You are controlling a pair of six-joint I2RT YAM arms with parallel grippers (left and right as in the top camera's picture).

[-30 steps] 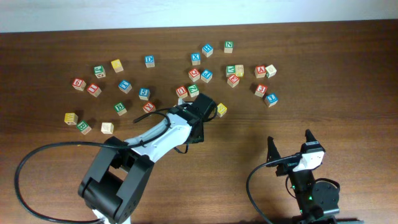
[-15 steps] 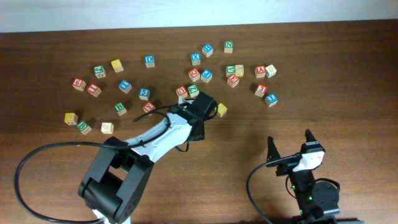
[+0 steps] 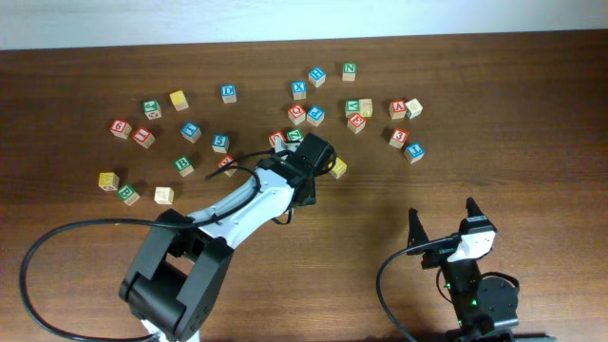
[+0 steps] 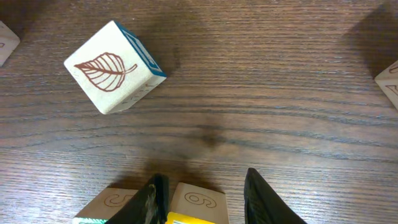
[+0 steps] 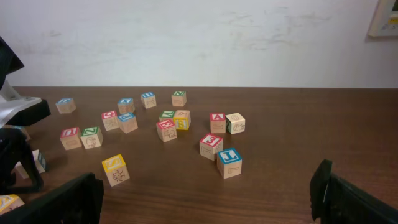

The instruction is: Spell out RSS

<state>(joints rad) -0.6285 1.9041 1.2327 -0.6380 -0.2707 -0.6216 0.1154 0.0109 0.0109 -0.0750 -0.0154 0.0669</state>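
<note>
From overhead, my left gripper (image 3: 316, 152) hides whatever lies beneath it. My left wrist view's bottom edge cuts the yellow cube (image 4: 189, 218) between my fingers (image 4: 152, 199), letter unseen; 2 side cubes (image 4: 388, 81) are clipped.

Likely a robotics lab: cabled robot arm (image 3: 237, 204) over wooden table (image 3: 494, 114), white wall (image 5: 186, 37).
</note>
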